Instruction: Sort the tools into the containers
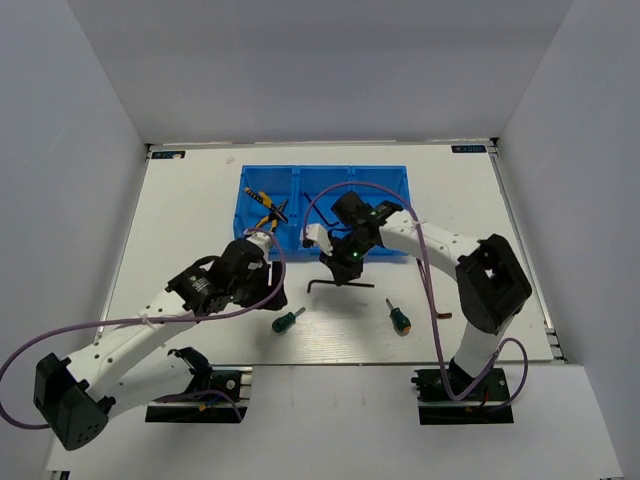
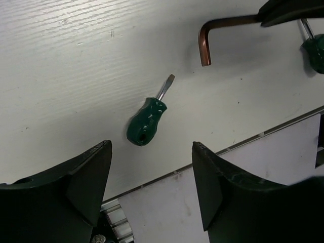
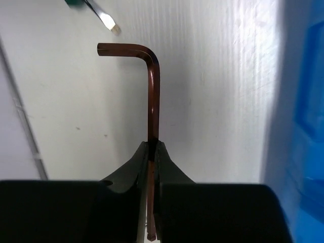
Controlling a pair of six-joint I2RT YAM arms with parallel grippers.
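right gripper [image 3: 153,148] clenched on a hex key [image 3: 152,86] at frame center; left gripper [image 2: 152,172] spread wide above 1 green screwdriver [image 2: 146,123], mid-frame.

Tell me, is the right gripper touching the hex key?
Touching. The right wrist view shows the right gripper shut on the hex key, with no gap.

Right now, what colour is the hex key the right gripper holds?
Coppery brown hex key, clearest in right wrist view.

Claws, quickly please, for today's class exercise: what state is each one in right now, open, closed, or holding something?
Left claw: open, holding nothing.
Right claw: closed on a hex key.
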